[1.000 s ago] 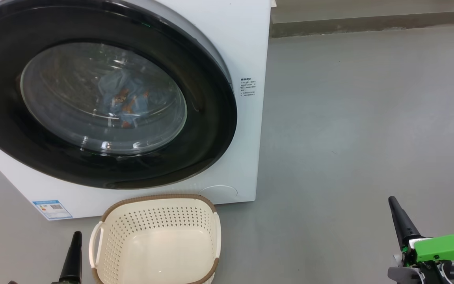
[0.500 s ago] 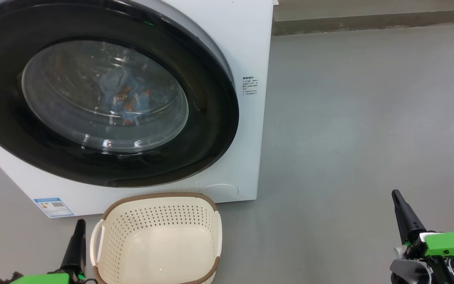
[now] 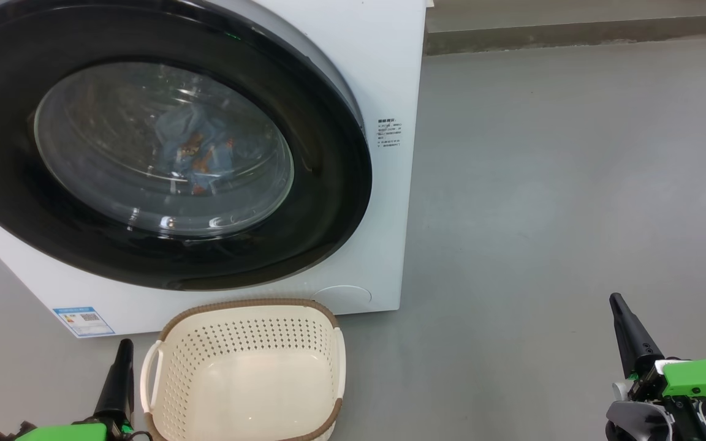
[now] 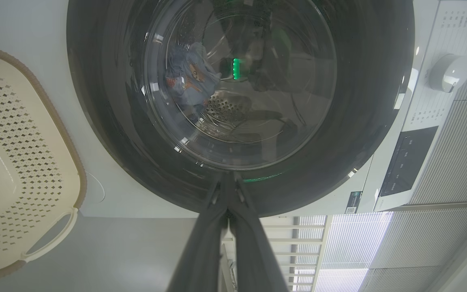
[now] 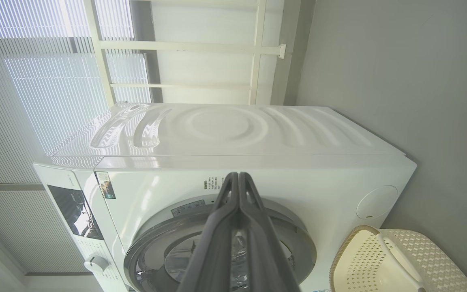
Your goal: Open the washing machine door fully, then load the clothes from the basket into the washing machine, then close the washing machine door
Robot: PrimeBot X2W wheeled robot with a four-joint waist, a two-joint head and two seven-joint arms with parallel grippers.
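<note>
Head view shifts a touch. Left gripper [image 3: 125, 344] comes up further, its green mount [image 3: 62, 432] now showing; right gripper [image 3: 616, 299] edges up.

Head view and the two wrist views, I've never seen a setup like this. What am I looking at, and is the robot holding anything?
It is a wheeled robot with two arms. The head view comes from a camera on its head, looking down. It shows a white washing machine with its round black-rimmed door shut and blue printed clothes behind the glass. A cream basket sits on the grey floor in front, with nothing showing inside it. The dark spikes at the bottom corners are the left gripper and the right gripper. Each wrist view comes from a camera on that arm, looking along its own two fingers, so the room appears turned sideways. In both, the fingers are pressed together on nothing, so the robot holds nothing.
</note>
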